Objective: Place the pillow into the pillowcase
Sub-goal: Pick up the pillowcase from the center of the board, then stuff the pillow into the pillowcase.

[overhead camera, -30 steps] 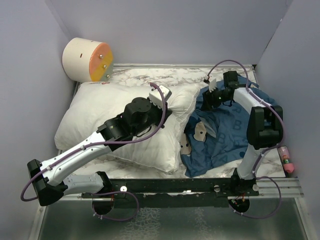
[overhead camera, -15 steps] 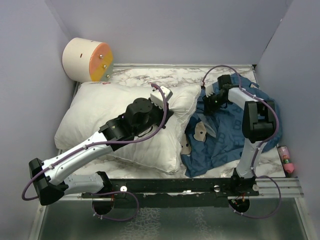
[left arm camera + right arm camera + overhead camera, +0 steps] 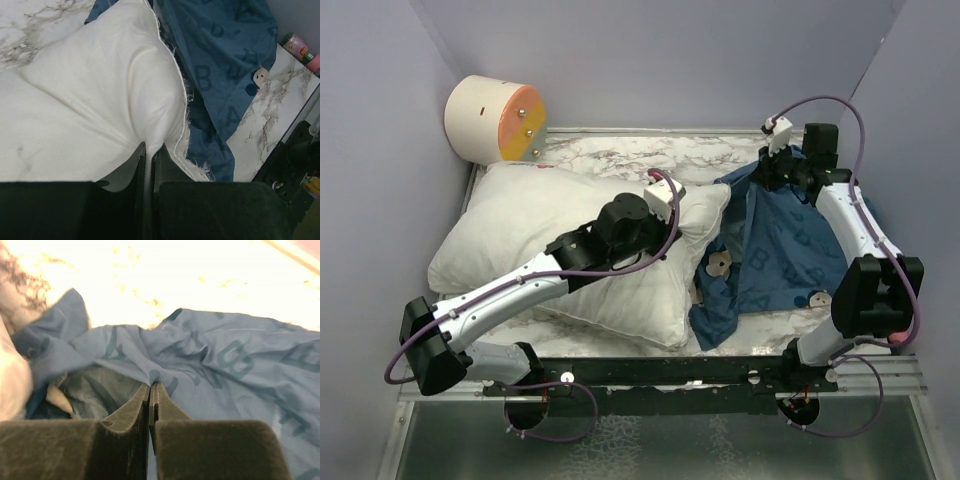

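Two arms show in the top view. The left gripper (image 3: 672,205) is pinched on the right end of the pillow (image 3: 530,230), which lies on the left half of the table (image 3: 620,150). The right gripper (image 3: 782,172) holds a far edge of the pillowcase (image 3: 790,255) lifted, the cloth hanging in a slope toward the near edge. Pillow corner and case touch mid-table. No part of the pillow is inside the case (judged from this view); its mouth cannot be made out.

Left wrist view: jaws pressed together on a fold of the pillow (image 3: 90,100) near its frayed seam. The pillowcase (image 3: 220,65) lies just beside, right of the seam.

Right wrist view: jaws closed on a thin ridge of pillowcase (image 3: 215,360). A darker hollow (image 3: 95,385) opens to the left below the ridge, possibly the interior; a pale patch shows at its left side.

Procedure: keep the upper layer raised so that the mouth stays open, confirm only one layer is pinched, then feed the pillow corner in low and straight
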### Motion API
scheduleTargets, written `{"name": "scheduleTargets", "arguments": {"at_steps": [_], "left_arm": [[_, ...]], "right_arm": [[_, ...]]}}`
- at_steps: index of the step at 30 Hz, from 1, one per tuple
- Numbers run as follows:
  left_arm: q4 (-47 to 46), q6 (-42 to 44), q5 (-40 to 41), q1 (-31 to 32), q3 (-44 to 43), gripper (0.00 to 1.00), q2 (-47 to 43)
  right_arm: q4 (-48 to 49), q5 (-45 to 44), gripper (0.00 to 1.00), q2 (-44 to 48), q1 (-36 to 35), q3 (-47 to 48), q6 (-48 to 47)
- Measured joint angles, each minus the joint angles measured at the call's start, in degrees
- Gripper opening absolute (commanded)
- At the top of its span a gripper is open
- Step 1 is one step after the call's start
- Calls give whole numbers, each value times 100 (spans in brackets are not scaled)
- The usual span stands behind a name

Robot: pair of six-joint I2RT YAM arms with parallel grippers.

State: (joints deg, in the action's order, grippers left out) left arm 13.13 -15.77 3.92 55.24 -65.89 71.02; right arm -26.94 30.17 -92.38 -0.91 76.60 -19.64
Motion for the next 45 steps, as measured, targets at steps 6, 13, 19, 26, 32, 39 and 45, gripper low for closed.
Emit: {"name": "scheduleTargets", "arguments": {"at_steps": [6,13,19,26,32,39,45], "left_arm": [[-116,-24,-348,-2,-90,0,568],[-81,9,-815,-37,-448,0,1239],[225,146,-1099,-76,-1062,0,1864],[540,267,-957,-188,-1679,0,2406],[964,542,-160,-229,-2529,0,2682],[-1303,1200,125,-120,-1327,0,2374],[-2916,2269,796,337,-673,11,2857]], "right_arm": [[485,28,2,-90,160,-144,345],[505,247,1,-503,160,-361,612],[796,1121,1,-85,160,-640,885],[1497,2177,1,1113,160,-1032,1110],[1670,3077,1,1276,157,-1036,1117],[1888,3440,1,1272,160,-1047,1432],[1784,3108,3,1091,160,-994,1493]]}}
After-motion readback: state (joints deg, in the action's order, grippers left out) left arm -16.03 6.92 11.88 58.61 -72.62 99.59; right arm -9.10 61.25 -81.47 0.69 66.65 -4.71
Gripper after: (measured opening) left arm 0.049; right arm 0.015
